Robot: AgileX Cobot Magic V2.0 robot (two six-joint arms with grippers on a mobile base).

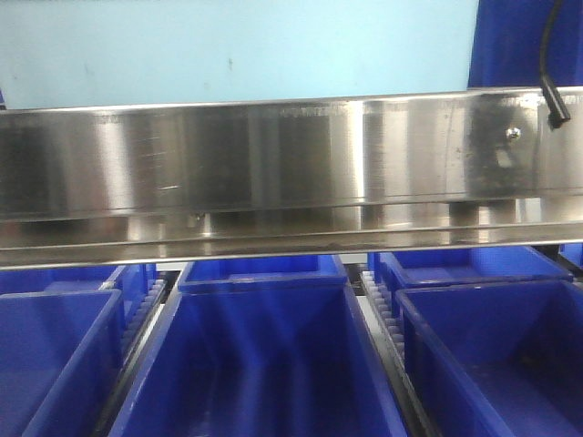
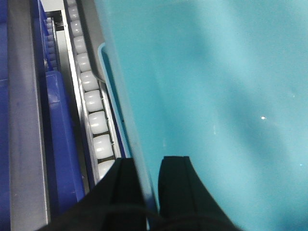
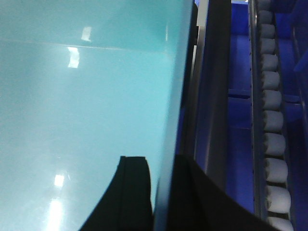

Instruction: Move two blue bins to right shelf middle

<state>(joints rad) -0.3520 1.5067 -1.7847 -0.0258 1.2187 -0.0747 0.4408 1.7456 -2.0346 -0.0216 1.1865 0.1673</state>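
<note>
Just below the rail [image 1: 273, 164], the bin [image 1: 260, 364] looks stiff, light and slick, so the left hand [image 2: 149, 166] and right hand [image 3: 161, 166], each pinching a side wall, should grip evenly near the rim.

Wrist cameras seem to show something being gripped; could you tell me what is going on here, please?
Both arms are holding what looks like one bin by opposite side walls. The left gripper straddles its left wall and the right gripper its right wall, one finger inside and one outside. A roller track runs beside the bin. The front view shows blue bins in lanes beneath a steel shelf beam, and neither arm.
</note>
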